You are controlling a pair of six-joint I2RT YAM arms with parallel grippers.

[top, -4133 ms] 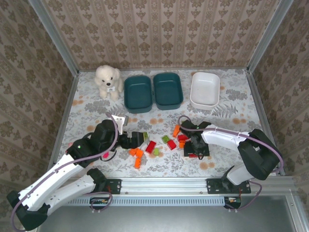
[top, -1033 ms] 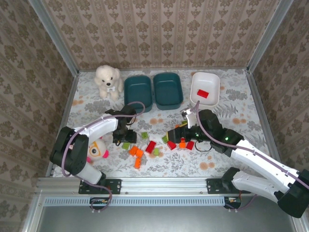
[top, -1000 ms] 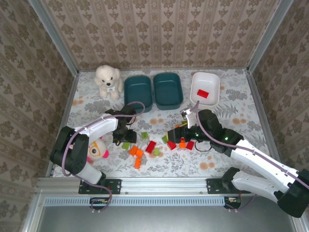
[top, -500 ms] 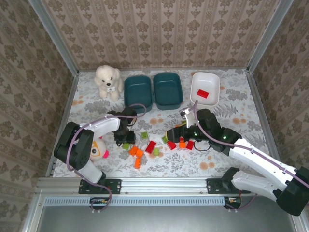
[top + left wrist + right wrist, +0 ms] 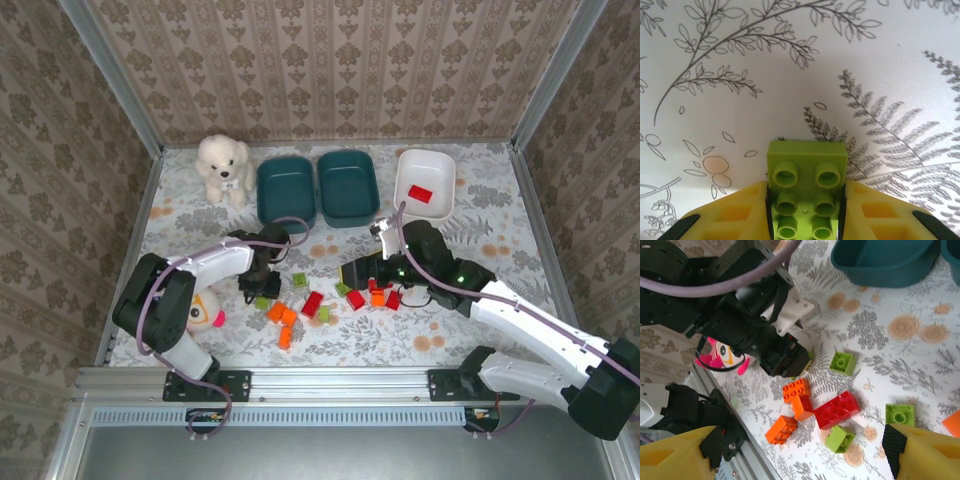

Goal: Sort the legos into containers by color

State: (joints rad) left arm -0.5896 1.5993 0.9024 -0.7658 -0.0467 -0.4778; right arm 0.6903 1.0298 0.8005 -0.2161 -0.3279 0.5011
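Top: my left gripper (image 5: 262,290) sits low on the table (image 5: 180,230), left of the loose bricks (image 5: 300,308). My right gripper (image 5: 352,272) hangs beside them. A red brick (image 5: 420,194) lies in the white tub (image 5: 437,166).

Left wrist: fingers (image 5: 735,217) clenched on a green brick (image 5: 806,160), studs up, at table level.

Right wrist: jaws spread wide, free, above red, orange and green bricks.

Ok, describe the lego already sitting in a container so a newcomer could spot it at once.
Look along the far edge of the table at the row of three tubs; the white tub stands at the right end, beside two dark teal tubs. Inside it lies a single red lego brick. Every other brick sits outside the tubs, down by the arms.
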